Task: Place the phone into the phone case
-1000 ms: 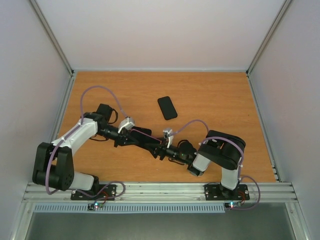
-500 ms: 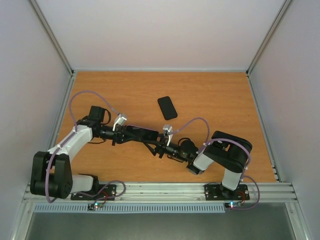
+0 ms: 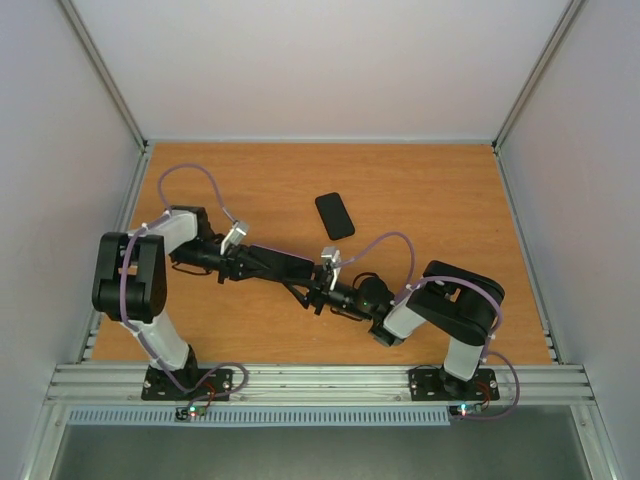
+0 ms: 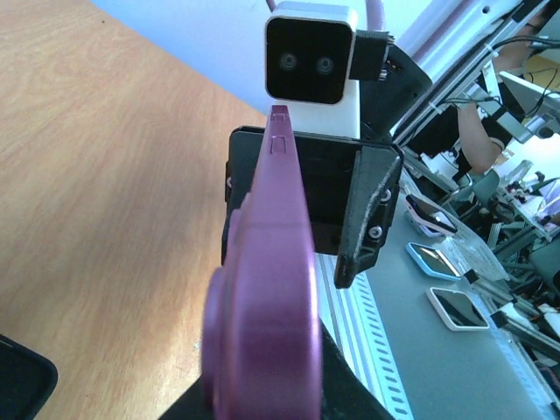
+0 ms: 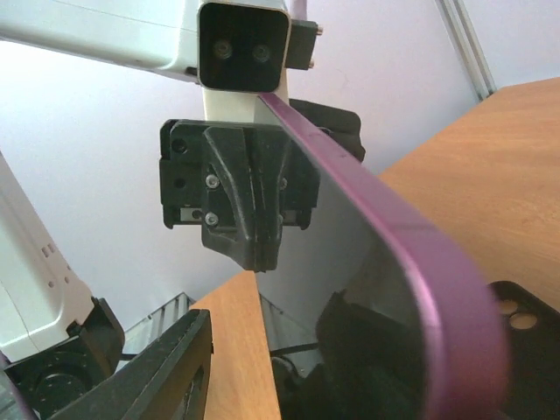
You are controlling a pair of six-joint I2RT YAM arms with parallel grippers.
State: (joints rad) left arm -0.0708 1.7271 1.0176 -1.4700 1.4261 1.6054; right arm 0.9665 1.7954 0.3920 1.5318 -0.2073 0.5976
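Left claw (image 3: 249, 263) leftward with phone (image 3: 285, 265)

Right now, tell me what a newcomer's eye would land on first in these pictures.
A purple phone hangs in the air over the middle of the wooden table. It is clamped at one end by the left end effector, with the right end effector open around its other end. Farther back, a black phone case lies flat on the table.
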